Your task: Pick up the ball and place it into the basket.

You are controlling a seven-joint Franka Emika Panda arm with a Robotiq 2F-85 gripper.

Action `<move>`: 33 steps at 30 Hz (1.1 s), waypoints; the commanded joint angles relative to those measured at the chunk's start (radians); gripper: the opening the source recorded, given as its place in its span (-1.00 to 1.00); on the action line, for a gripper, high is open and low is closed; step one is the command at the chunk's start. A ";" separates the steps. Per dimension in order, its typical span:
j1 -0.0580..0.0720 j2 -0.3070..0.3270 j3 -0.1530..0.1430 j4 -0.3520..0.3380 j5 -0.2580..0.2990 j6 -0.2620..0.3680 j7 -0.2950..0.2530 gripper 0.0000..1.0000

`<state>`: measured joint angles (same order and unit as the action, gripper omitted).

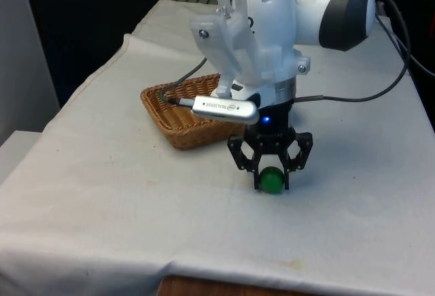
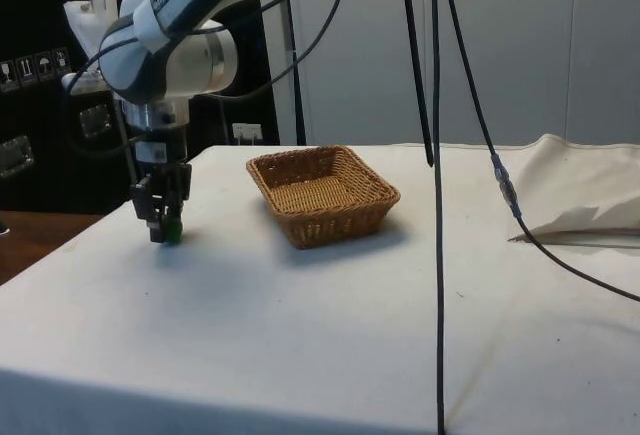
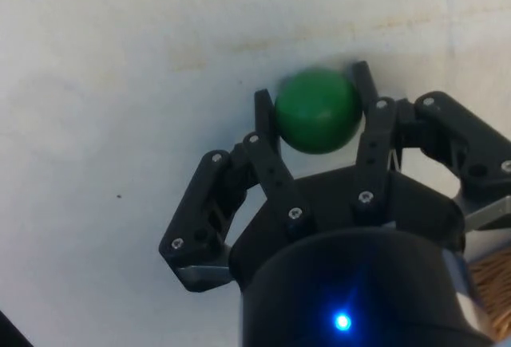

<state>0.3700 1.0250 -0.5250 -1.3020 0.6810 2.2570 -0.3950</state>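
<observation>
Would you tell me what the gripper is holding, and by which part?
The gripper is shut on the green ball, one finger on each opposite side of it.

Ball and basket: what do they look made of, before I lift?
The green ball looks like smooth, hard plastic or painted wood: even colour, soft sheen, no visible denting where the gripper clamps it. The basket is woven wicker or rattan, tan and matte, with its weave visible on the walls and floor.
</observation>
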 commanded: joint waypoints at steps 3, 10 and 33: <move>0.014 -0.027 -0.012 -0.008 -0.005 -0.012 0.012 -0.94; 0.034 -0.083 -0.020 -0.046 -0.015 -0.020 0.016 -0.94; 0.089 -0.288 -0.021 -0.179 -0.097 -0.052 0.076 -0.94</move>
<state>0.4510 0.7370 -0.5370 -1.4760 0.5840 2.2020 -0.3220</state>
